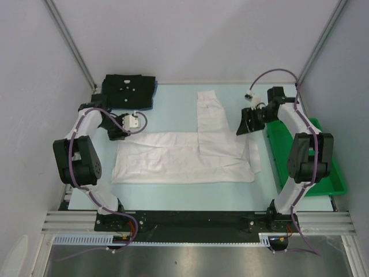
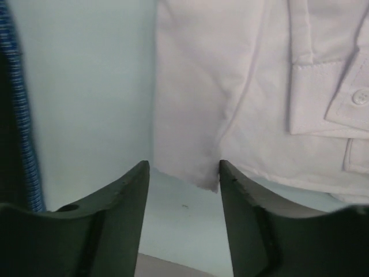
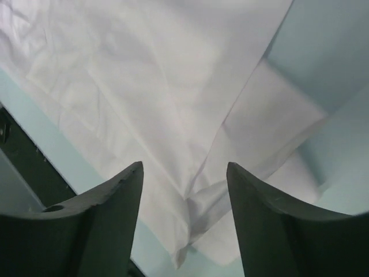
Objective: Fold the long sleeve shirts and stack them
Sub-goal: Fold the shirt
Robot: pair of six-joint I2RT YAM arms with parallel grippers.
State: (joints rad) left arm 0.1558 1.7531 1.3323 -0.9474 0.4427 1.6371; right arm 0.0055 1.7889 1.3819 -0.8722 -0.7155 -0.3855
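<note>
**On the bench, a white shirt lies part-folded with both grippers free**

From above, the white shirt [image 1: 179, 156] lies flat across the middle of the bench [image 1: 184, 195]. One sleeve runs toward the far edge, and a folded layer shows at its right side. The black shirt [image 1: 128, 89] sits folded in the far left corner, and the green tray [image 1: 333, 176] stands at the right. The left gripper [image 1: 128, 126] hangs at the shirt's left edge and the right gripper [image 1: 245, 122] just beside the sleeve. Neither carries cloth.

At the left wrist, the left gripper [image 2: 184, 167] has its jaws apart with nothing between them. A hem corner of the white shirt [image 2: 230, 86] lies just beyond the tips. A buttoned cuff [image 2: 349, 104] rests on the body at the right, and the blue shirt [image 2: 23, 127] shows as an edge at the far left.

At the right wrist, the right gripper [image 3: 184, 167] is likewise spread and empty. It is poised over overlapping layers of the white shirt [image 3: 144, 75] where they meet in a point.

We judge this cloth thin, light and limp, so it will sag and crease, and layers may slide apart. We would pinch it at a hem corner or seam, where the fabric is doubled, and take every layer there.
</note>
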